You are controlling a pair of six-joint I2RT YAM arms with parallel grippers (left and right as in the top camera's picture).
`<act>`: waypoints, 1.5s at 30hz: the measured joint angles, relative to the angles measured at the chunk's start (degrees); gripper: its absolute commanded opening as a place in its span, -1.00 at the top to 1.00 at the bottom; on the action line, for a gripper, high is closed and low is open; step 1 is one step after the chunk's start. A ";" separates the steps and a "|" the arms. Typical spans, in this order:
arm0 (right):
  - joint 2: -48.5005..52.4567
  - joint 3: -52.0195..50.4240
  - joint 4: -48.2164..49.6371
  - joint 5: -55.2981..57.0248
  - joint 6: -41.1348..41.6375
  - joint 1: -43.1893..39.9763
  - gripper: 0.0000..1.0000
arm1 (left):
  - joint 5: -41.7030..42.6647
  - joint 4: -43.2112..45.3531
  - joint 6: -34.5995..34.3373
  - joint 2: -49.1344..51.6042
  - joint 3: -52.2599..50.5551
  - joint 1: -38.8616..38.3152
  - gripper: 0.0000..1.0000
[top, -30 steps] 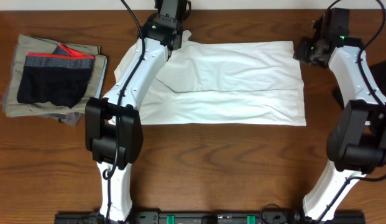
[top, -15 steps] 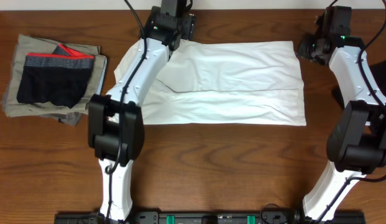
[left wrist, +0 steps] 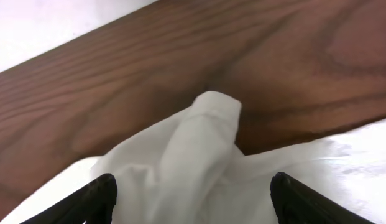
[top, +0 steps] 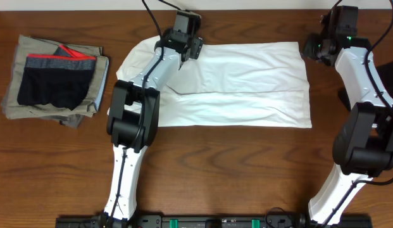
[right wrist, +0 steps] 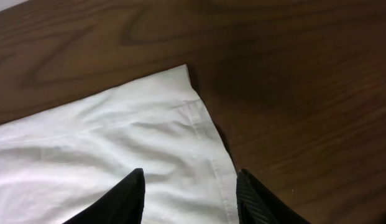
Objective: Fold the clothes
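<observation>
The white T-shirt (top: 247, 82) lies flat across the back of the table as a long folded band. My left gripper (top: 185, 44) is at its upper left end. In the left wrist view the gripper (left wrist: 193, 190) is wide open, and a bunched hump of the shirt (left wrist: 205, 124) lies loose between and ahead of the fingers. My right gripper (top: 309, 50) hovers at the shirt's upper right corner. In the right wrist view it (right wrist: 189, 183) is open over the hemmed corner (right wrist: 180, 106), which rests flat on the wood.
A stack of khaki-grey folded pieces (top: 19, 104) with black shorts (top: 54, 85) on top sits at the far left. A dark shape (top: 343, 96) shows at the right edge behind my right arm. The table's far edge runs just behind both grippers.
Both grippers have opened above the shirt's top edge. The left arm's elbow has swung right and its wrist has turned; the right arm has barely moved.
</observation>
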 measured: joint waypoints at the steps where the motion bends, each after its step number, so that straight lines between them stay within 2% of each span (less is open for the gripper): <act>1: 0.00 0.00 0.02 0.00 -0.11 0.00 0.08 | 0.07 0.09 0.00 0.00 0.00 0.00 -0.51; 3: 0.09 0.00 0.24 0.00 -0.24 0.00 0.08 | 0.24 0.22 0.28 0.00 0.00 0.00 -0.41; 12: 2.97 -0.26 3.87 -0.02 -1.66 0.00 0.09 | 0.81 0.55 0.55 0.72 0.00 0.55 0.45; 14: 4.07 -0.31 5.18 -0.02 -2.08 0.00 0.08 | 0.87 0.83 0.74 0.90 0.00 0.85 0.56; 18: 6.10 -0.39 8.68 0.00 -3.21 0.00 -0.18 | 1.03 1.07 0.94 0.96 0.00 1.20 0.56; 21: 7.43 -0.42 12.46 0.02 -4.35 0.00 -0.29 | 1.05 1.05 0.57 0.96 0.00 1.25 0.56; 34: 17.46 -0.59 27.71 -5.53 -8.41 -0.04 -0.25 | 1.05 -0.46 -0.52 0.96 0.00 1.25 0.57; 38: 17.94 -0.61 29.27 -6.64 -8.72 -0.04 -0.14 | 1.05 -0.57 -0.52 0.96 0.00 1.25 0.59; 41: 17.97 -0.61 29.97 -7.15 -9.18 -0.04 0.07 | 1.05 -0.57 -0.98 0.96 0.00 1.25 0.60; 43: 17.97 -0.61 30.14 -7.34 -9.35 -0.04 0.29 | 1.05 -0.57 -1.62 0.96 0.00 1.25 0.59; 45: 17.97 -0.61 30.36 -7.45 -9.29 -0.02 0.34 | 1.05 -0.55 -1.81 0.96 0.00 1.25 0.60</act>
